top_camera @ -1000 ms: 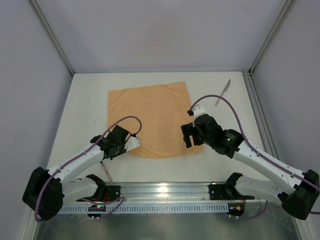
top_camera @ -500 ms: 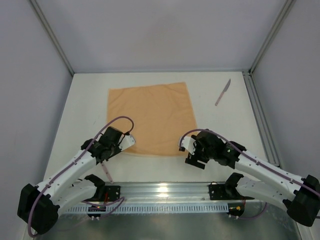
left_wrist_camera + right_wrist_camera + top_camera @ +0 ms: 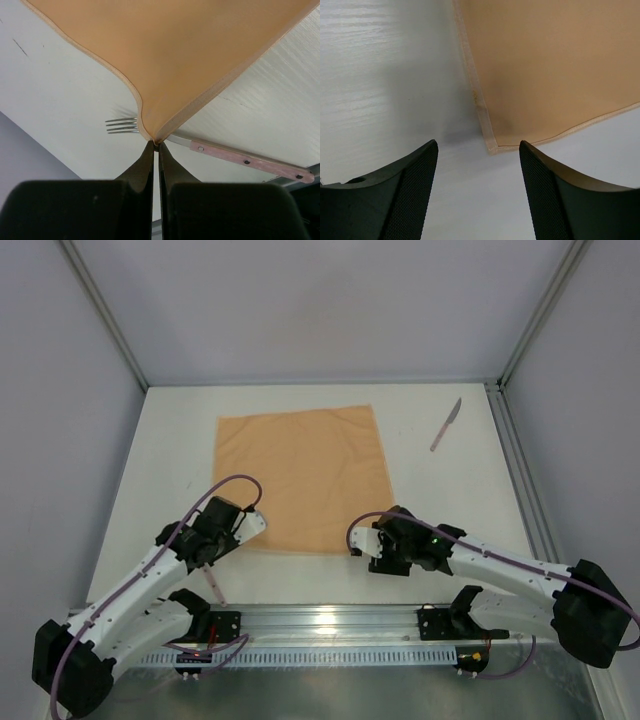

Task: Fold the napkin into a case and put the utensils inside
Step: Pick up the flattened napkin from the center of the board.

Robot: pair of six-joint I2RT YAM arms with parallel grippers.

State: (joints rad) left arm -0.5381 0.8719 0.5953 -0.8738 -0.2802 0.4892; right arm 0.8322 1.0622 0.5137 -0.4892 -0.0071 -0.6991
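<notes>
"Two corners to take, and I hold one. Where does everything sit?"

"Largest first. The white table [image 3: 170, 460] fills the middle of the overhead view. The napkin [image 3: 300, 480] lies spread on it at centre, a plain square, not yet folded into any case. My left gripper [image 3: 156, 147], at lower left of that view, is clamped on the napkin's near left corner, and the wrist view shows the cloth lifted off the table into the closed tips. My right gripper [image 3: 477, 150], at lower centre-right, has its jaws apart with nothing between them."

"And the corner the right arm needs?"

"The near right corner [image 3: 492, 146] lies flat on the table just ahead of the jaws, in the gap between them and a little towards the right finger. Its near hem runs straight up the wrist frame, roughly along my approach. I judge that a short move forward and down, then closing, should catch it."

"The utensils?"

"The knife [image 3: 446, 425] lies on a slant at upper right, well apart from the cloth and nearer my right arm. The fork [image 3: 122, 125] lies under the lifted left corner, with its tines showing at the left of that wrist frame."
</notes>
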